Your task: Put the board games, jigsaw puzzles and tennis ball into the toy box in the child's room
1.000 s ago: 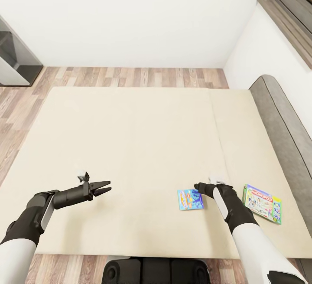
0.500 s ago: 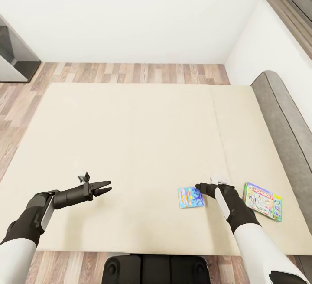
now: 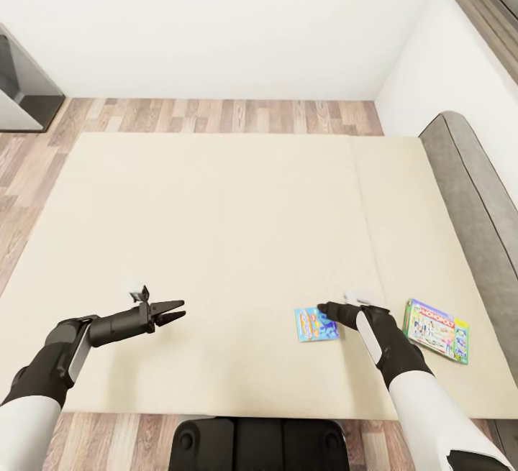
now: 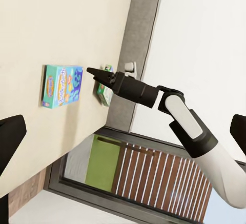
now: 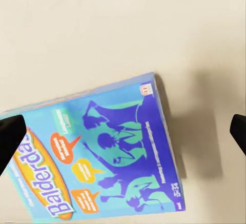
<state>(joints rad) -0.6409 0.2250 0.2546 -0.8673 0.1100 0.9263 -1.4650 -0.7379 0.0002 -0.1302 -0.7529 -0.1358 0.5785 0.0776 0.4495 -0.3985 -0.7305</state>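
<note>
At the far left, the left gripper (image 3: 175, 311) hovers low over the beige bed (image 3: 216, 241), its fingers released and grasping nothing. Further right, the blue board game (image 3: 315, 323) lies flat on the mattress near the bed's front edge. The right gripper (image 3: 325, 308) hangs directly above this box's far right corner, its fingers spread wide and not touching it. Just past that arm, the white-and-green board game (image 3: 436, 330) rests flat near the grey headboard (image 3: 475, 198).
</note>
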